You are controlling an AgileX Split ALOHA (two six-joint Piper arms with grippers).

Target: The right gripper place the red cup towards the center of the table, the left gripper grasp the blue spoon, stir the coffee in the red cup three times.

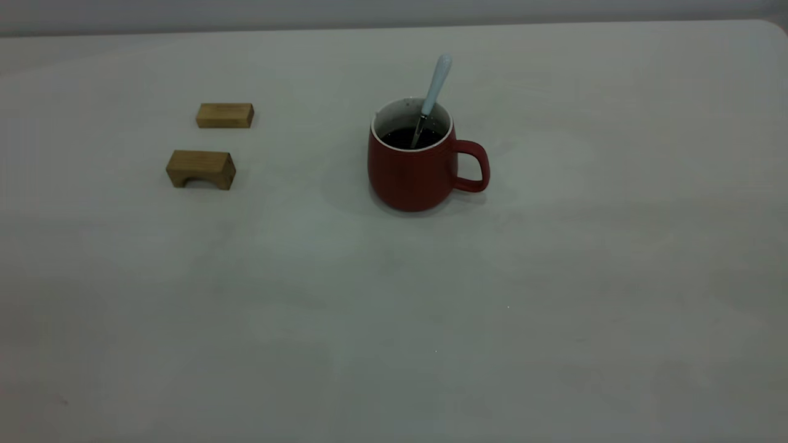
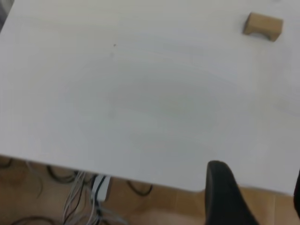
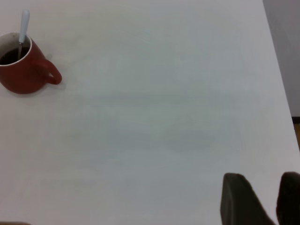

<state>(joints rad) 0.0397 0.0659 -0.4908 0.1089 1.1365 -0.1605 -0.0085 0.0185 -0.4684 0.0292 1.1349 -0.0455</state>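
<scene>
A plain grey wall (image 1: 369,12) runs behind the far edge of the off-white table (image 1: 394,320), whose far right corner is rounded. Light falls soft and even, with faint shadows. Beyond the table's near left edge, a brown floor (image 2: 42,206) shows, strewn with tangled cables (image 2: 84,192). Past the right edge, a strip of grey wall (image 3: 283,51) appears.

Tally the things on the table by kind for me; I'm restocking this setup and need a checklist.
Wooden blocks: 2, one plain, one with an arched cut-out
Red cup holding coffee: 1
Blue spoon, standing in the cup: 1
Total: 4
</scene>
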